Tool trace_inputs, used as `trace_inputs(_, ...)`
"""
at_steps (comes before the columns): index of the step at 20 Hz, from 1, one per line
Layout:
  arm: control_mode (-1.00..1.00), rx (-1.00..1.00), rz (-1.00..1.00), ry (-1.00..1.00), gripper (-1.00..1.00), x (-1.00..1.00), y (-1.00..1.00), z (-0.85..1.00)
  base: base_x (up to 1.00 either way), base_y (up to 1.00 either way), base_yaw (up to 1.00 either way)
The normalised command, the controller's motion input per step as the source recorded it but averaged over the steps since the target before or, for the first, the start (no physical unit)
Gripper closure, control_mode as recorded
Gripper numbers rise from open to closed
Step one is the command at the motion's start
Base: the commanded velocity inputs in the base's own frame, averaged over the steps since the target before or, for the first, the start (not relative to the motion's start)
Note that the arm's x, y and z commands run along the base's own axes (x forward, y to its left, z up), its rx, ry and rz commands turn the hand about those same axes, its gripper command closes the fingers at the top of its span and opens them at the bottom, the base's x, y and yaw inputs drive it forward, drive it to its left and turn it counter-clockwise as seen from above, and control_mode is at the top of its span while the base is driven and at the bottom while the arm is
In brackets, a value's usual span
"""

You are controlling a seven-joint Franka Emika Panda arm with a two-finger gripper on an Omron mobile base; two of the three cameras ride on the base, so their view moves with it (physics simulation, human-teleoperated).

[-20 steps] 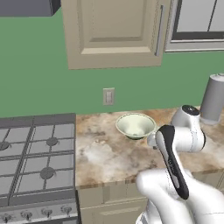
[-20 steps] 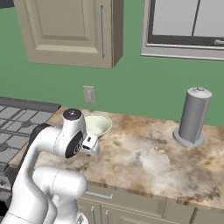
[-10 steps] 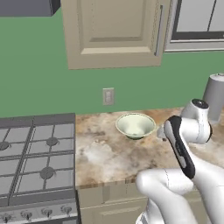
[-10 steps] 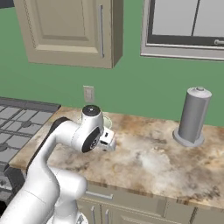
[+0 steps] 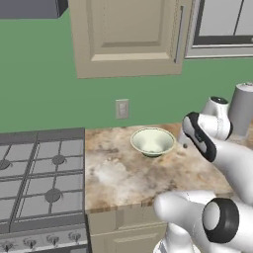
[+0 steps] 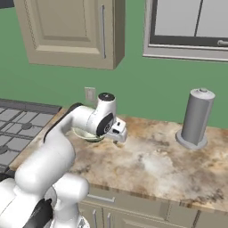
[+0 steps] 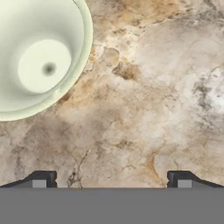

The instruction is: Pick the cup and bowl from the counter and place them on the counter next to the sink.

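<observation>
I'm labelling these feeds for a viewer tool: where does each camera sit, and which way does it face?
Left base view: behind the arm's left, facing forward-down at the stove, the counter and the bowl; arm at lower right.
Right base view: behind its right, same counter, grey cylinder; arm at lower left.
Hand view: on the hand, facing down at counter and bowl; gripper open.
Shared: bowl, counter.

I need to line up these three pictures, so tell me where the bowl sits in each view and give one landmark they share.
Left base view: the bowl sits at centre, on the counter below the wall outlet.
Right base view: the bowl shows left of centre, mostly hidden behind the arm.
Hand view: the bowl is in the upper left corner, cut by the edge.
Shared landmark: the marbled counter under it.
</observation>
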Motion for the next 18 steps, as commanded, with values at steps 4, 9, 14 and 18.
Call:
trace_inputs(4, -1.00, 0.00, 0.00, 0.00, -1.00, 0.33, 0.00, 0.00, 0.00, 0.00, 0.00)
trace_inputs(9, -1.00, 0.03, 0.00, 0.00, -1.00, 0.22, 0.09, -0.03, 0.00, 0.00, 0.00)
trace_inputs(14, -1.00, 0.04, 0.00, 0.00, -1.00, 0.07, 0.19, -0.17, 0.00, 0.00, 0.00)
trace_inputs(18, -1.00, 0.01, 0.00, 0.00, -1.00, 0.20, 0.28, -0.21, 0.00, 0.00, 0.00)
